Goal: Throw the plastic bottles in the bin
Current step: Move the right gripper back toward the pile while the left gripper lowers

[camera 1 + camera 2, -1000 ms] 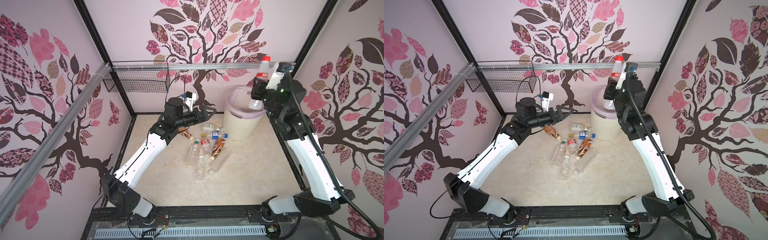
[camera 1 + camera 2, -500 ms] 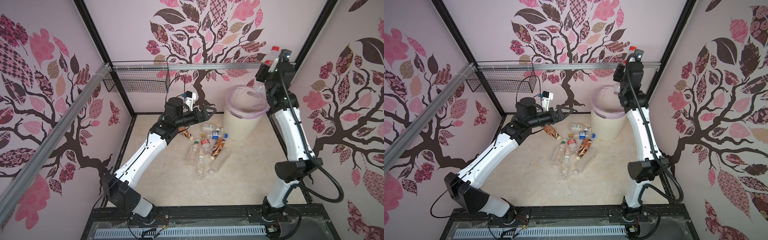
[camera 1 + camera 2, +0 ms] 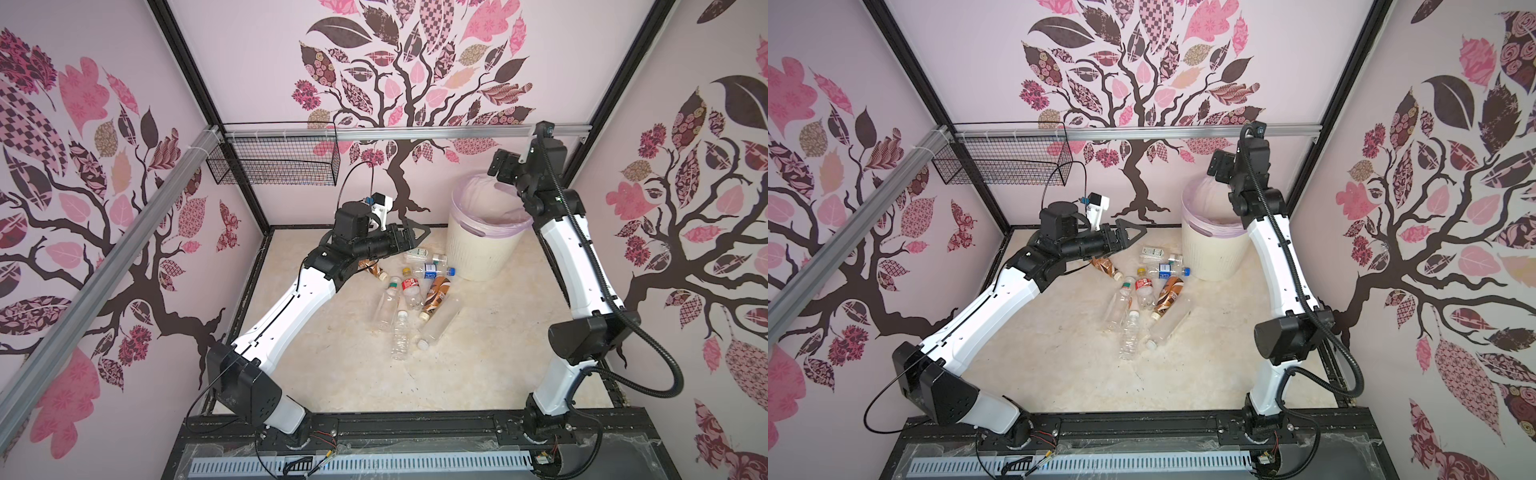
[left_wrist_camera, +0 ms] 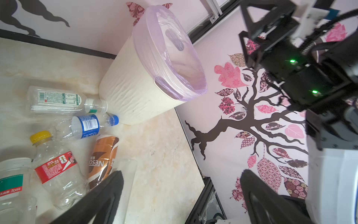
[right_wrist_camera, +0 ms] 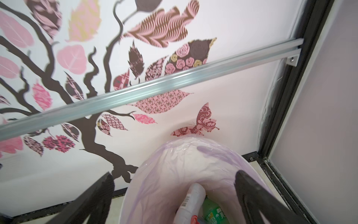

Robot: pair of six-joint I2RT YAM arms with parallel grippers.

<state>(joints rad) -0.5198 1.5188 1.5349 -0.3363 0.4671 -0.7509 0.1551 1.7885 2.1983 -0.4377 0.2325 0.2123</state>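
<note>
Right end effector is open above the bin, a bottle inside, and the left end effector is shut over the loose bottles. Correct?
Not quite: the left end effector, over the loose bottles, is open, fingers wide apart in the left wrist view. Rest holds: right end effector open above the bin, a bottle inside.

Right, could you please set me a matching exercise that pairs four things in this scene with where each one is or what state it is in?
Things:
1. green bottle
2. blue-capped bottle
3. wire mesh basket
4. right gripper

Places or states:
A. hangs from the metal rail
B. jaws open, above the bin
C. lies on the floor beside the bin
D. lies inside the bin

Pairs: 1-D, 2-C, 3-A, 4-B.
</note>
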